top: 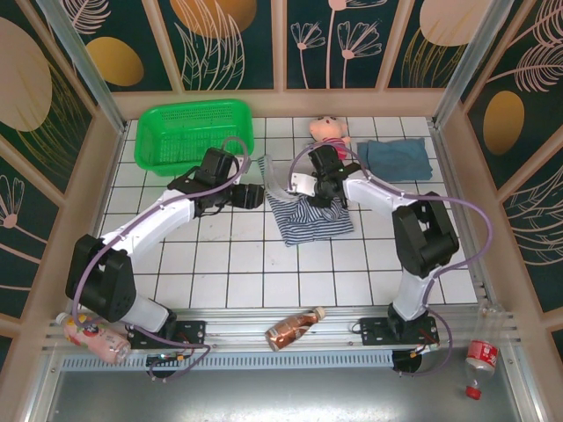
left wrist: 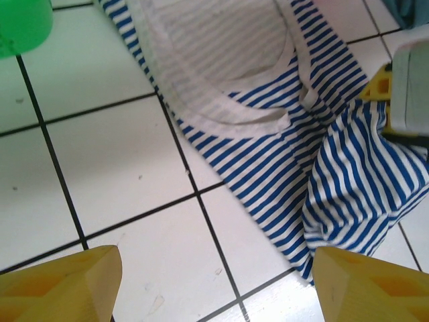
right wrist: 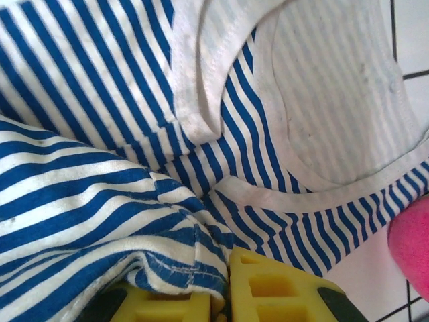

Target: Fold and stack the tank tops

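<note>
The striped tank top [top: 312, 218] lies half folded and rumpled on the tiles in the middle of the table, its white-edged neckline [left wrist: 221, 100] turned up. My right gripper [top: 324, 195] is raised a little above it. In the right wrist view the yellow fingers [right wrist: 281, 288] are shut on a fold of the striped cloth [right wrist: 100, 134], and the right gripper [right wrist: 224, 275] pinches its hem. My left gripper [top: 255, 196] hovers open just left of the top, above bare tile [left wrist: 218, 285]. The teal-blue tank top [top: 398, 160] lies folded at the back right.
A green basket [top: 189, 132] stands at the back left, close behind my left arm. A pink doll [top: 327, 132] lies just beyond the striped top, between it and the teal one. Bottles [top: 295, 327] lie on the front rail.
</note>
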Available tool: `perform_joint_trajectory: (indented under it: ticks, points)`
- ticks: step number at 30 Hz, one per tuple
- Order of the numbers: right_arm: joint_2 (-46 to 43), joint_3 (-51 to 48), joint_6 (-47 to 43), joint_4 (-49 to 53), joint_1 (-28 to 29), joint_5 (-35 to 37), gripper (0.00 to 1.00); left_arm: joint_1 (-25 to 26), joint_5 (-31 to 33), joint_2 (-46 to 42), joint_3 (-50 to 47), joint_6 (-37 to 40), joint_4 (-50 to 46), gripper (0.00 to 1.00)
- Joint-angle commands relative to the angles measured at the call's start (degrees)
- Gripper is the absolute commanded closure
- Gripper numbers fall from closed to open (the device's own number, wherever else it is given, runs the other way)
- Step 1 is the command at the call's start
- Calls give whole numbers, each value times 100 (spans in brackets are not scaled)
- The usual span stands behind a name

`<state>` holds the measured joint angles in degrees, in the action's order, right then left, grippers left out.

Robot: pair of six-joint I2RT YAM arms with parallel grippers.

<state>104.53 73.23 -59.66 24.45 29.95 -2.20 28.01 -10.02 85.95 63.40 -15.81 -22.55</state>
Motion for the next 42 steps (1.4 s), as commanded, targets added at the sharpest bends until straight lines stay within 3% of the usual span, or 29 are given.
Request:
perform_joint_trajectory:
  ticks: [1, 5, 10, 17, 19, 27, 31, 38, 42]
  points:
    - [248, 342, 34, -326, -34, -330, 84, -41, -163, -175, -155, -205, -2, 25]
    - [484, 412, 240, -700, -79, -297, 73, -43, -501, -156, -345, -432, 195, 25]
    - [593, 702, 985, -704, -284, -844, 61, 127, -895, -122, -732, -882, 824, 26]
    - [482, 1049, 2233, -75, -843, -1939, 52, 753, -690, 538, -800, -1062, 1623, 27]
    - [233, 992, 2450, -58, -995, -1964, 52, 847, -645, 752, -512, -1037, 1779, 27]
    - [-1863, -1761, 2161, -1015, -1122, -1067, 48, 1489, 72, 1786, 638, -378, 1551, 28]
    - [-2661, -3067, 2020, -2252, -1012, -801, 39, 1625, 154, 2274, 1190, -5, 1431, 29]
    - [-2135, -3424, 1685, -3240, -777, -632, 38, 1754, 844, 3227, 2285, 602, 411, 34]
    - [-1772, -3338, 1905, -3703, -842, -565, 39, 1755, 705, 3209, 2160, 617, 441, 40]
